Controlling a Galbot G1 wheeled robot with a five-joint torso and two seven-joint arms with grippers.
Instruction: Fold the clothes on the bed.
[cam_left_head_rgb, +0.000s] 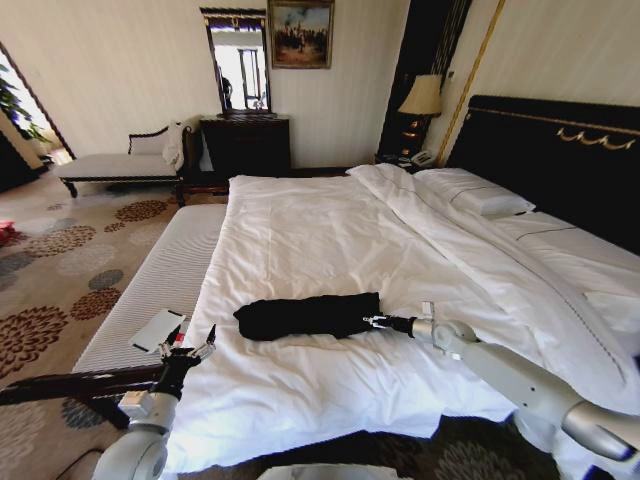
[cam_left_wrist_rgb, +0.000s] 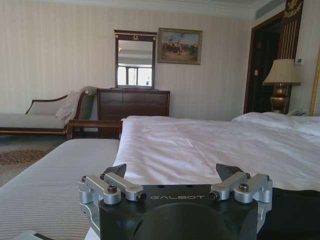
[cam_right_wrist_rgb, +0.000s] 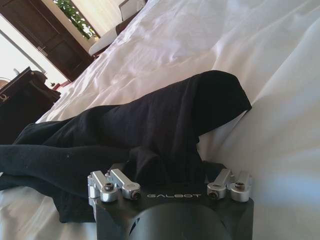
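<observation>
Bed (cam_left_head_rgb: 330, 250): wide, white duvet, dark headboard at the robot's right.
T-shirt (cam_left_head_rgb: 308, 315): black, folded into a long strip, lying across the duvet near the bed's foot.
Right gripper (cam_left_head_rgb: 375, 322): arm reaching low over the duvet, jaws closing on the T-shirt's right end.
Left gripper (cam_left_head_rgb: 187, 345): raised beside the bed's left edge, jaws spread, holding nothing.
Grey bench (cam_left_head_rgb: 160, 280): alongside the bed, a flat white object (cam_left_head_rgb: 157, 329) resting on it.

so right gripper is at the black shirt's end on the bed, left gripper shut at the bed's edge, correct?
Not quite. The left gripper is open, jaws spread apart, as the left wrist view shows. The rest holds: the right gripper is at the end of the black shirt on the bed.
</observation>
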